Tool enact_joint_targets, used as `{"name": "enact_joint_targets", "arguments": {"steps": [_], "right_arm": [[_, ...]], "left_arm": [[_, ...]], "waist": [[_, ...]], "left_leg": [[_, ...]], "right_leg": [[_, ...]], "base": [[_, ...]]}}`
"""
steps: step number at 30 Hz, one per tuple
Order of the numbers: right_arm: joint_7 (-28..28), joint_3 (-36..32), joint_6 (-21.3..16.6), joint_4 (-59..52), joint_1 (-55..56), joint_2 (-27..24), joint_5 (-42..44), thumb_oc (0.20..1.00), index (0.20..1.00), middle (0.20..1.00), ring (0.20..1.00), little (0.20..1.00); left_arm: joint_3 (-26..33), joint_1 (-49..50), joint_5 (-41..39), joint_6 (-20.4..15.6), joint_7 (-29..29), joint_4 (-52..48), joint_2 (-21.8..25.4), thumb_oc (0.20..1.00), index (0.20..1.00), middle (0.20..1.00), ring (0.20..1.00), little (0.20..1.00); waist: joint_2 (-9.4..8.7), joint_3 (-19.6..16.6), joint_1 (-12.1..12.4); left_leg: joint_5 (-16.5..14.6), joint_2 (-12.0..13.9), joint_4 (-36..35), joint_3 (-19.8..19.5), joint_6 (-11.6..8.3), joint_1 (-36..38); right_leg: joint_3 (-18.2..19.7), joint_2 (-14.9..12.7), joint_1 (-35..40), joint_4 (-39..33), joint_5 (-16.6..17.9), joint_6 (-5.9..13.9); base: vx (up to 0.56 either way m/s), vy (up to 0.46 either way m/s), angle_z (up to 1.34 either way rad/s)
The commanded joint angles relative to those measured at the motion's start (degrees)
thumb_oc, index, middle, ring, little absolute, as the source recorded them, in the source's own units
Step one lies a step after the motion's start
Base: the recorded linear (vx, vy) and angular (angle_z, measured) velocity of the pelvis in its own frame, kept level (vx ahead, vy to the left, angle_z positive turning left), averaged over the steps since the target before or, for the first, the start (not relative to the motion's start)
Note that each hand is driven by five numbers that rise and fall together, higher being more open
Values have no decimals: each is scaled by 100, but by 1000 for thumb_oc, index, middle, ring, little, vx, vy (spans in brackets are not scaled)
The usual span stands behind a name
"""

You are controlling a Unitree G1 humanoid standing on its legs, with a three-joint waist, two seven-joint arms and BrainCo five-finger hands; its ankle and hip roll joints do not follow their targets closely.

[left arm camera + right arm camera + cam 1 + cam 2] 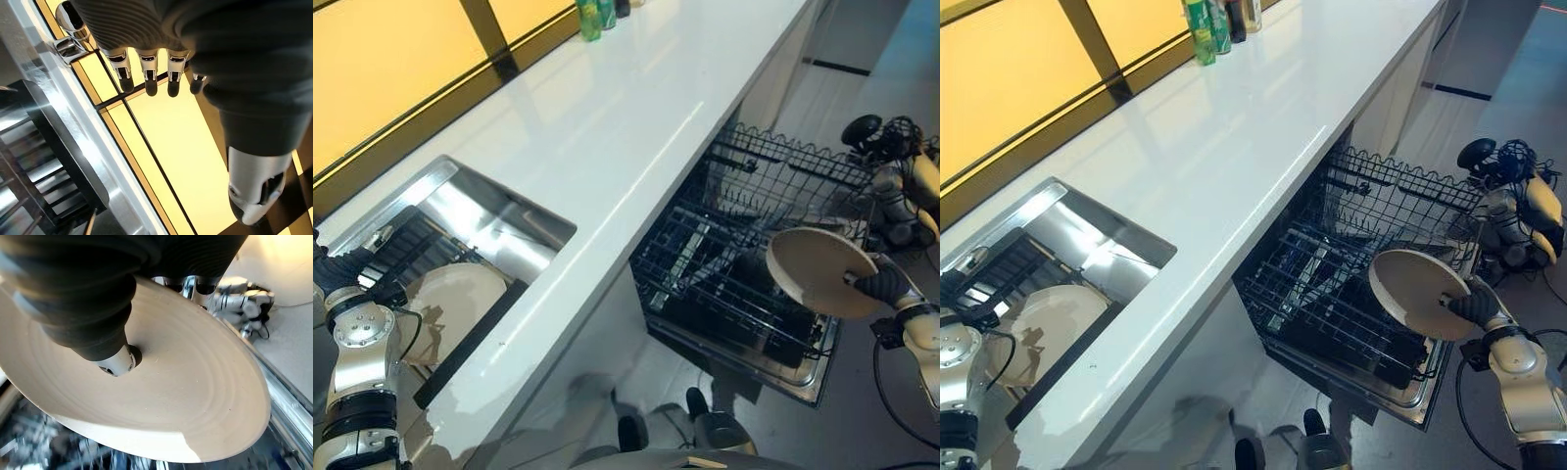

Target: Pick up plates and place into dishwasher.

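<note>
A beige plate (818,269) hangs tilted above the right side of the pulled-out dishwasher rack (734,264). My right hand (886,284) is shut on the plate's right edge; in the right wrist view its thumb (120,360) presses on the plate (186,396) and its fingers go under the rim. A second beige plate (455,299) lies in the steel sink (499,220) at the lower left. My left hand (146,73) hovers by the sink's left rim, fingers straight, holding nothing.
A long white counter (626,127) runs between sink and dishwasher. Green bottles (1206,27) stand at its far end by the window. A dark rack (411,245) sits in the sink behind the plate. Another robot (901,181) stands past the dishwasher on the right.
</note>
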Motion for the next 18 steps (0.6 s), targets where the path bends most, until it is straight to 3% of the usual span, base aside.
{"name": "enact_joint_targets", "arguments": {"steps": [1,9,18], "right_arm": [[230,278,-254,148,-522,-357,-286,200,200,200,200,200],[771,876,-441,505,-744,-499,-921,200,200,200,200,200],[990,1503,-650,561,-997,-498,-1341,200,200,200,200,200]], "left_arm": [[-72,-403,10,-68,30,-310,669,1000,1000,1000,1000,1000],[-221,-677,-96,-24,67,-295,906,1000,1000,1000,1000,1000],[-439,-1025,-91,-31,105,-236,1037,1000,1000,1000,1000,1000]], "waist": [[-354,-251,261],[-395,-105,416],[-368,49,450]], "left_leg": [[137,-40,89,-305,-94,-376],[233,-13,96,-434,-140,-569],[272,-7,120,-479,-154,-679]], "right_leg": [[12,-679,-401,762,-65,533],[-186,-735,-455,746,-77,503],[-218,-726,-501,761,-97,466]], "base": [[-31,-64,25],[-42,-44,12],[-33,-24,6]]}}
